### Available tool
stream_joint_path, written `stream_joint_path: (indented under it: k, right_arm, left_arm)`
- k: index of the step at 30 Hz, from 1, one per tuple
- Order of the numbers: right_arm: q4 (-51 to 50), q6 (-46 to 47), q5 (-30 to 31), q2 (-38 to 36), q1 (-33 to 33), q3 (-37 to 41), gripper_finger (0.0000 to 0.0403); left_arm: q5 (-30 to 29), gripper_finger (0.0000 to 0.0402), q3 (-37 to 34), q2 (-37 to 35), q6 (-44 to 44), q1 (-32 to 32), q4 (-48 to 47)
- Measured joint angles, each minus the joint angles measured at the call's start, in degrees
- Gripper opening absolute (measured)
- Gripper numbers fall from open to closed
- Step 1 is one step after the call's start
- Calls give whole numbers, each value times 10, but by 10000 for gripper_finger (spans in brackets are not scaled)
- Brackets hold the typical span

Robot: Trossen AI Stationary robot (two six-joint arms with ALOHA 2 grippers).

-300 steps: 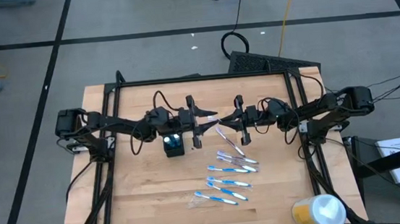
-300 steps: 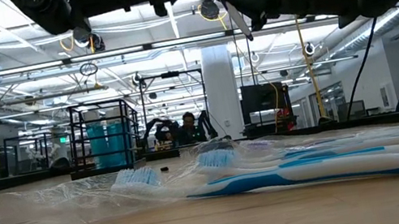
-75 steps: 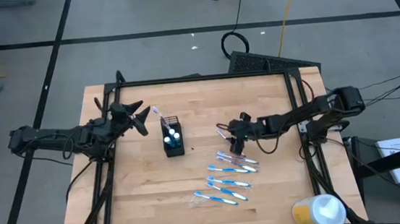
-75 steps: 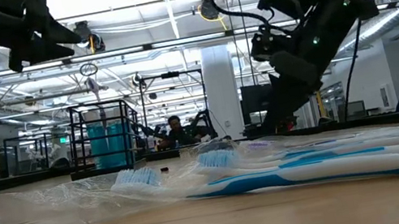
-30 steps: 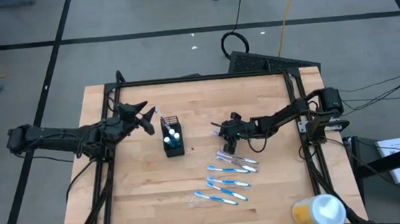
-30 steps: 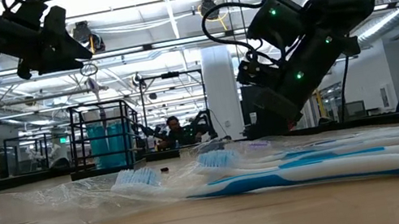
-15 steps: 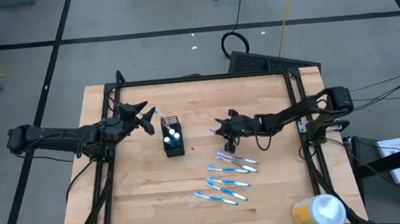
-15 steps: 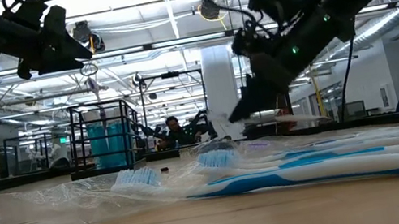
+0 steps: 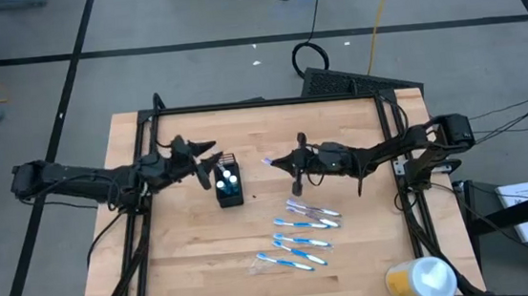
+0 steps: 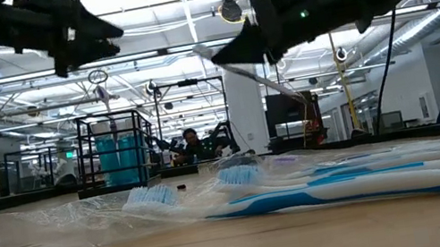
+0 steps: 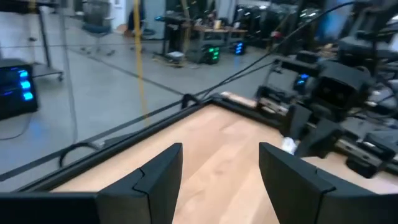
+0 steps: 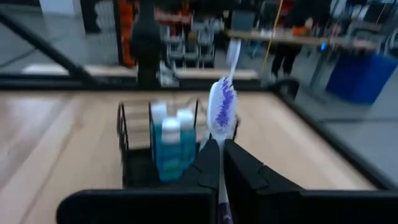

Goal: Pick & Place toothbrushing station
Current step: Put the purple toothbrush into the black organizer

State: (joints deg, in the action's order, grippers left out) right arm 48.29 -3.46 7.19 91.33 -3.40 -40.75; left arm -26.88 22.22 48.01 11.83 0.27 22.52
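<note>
Right end effector: clamped on a toothbrush, purple-and-white bristle head sticking up past the fingers. Half a second ago it sat low, just above the pile of brushes on the surface; now it is lifted clear, the low view showing the brush hanging at a slant under the arm, well above the wood. A second ago it was down at the pile. So the grasp has taken and the carry has begun.

Mesh holder: stands upright on the surface between the two arms, small tubes visible inside. Right wrist view looks straight across at it, so the brush appears lined up toward the holder but is still apart from it.

Left end effector: fingers spread wide, nothing held. It hovers just beside the holder on the holder's left side, closer to it than half a second ago. One brush already stands in the holder's back corner.

Remaining toothbrushes: several blue-and-white ones lie in clear wrappers on the surface, nearer the front edge than the holder.

Judgement: one more brush is on its way to the holder; next move is passing it to the left end effector. Most of the set still waits.
</note>
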Motion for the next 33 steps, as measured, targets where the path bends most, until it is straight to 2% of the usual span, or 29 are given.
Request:
stream_joint_path:
  k: [10, 18, 21, 26, 33]
  right_arm:
    - [130, -38, 0, 0, 0, 0, 0]
    - [182, -52, -30, 0, 1, 0, 0]
    - [182, -52, -30, 0, 1, 0, 0]
    - [182, -56, -30, 0, 1, 0, 0]
    - [183, -58, -30, 0, 1, 0, 0]
  left_arm:
    - [110, 216, 0, 141, -28, 0, 231]
    - [121, 216, 10, 245, -79, 0, 391]
    - [124, 216, 33, 278, -84, 0, 404]
    - [177, 216, 87, 331, -117, 0, 402]
    - [181, 216, 148, 375, -148, 3, 397]
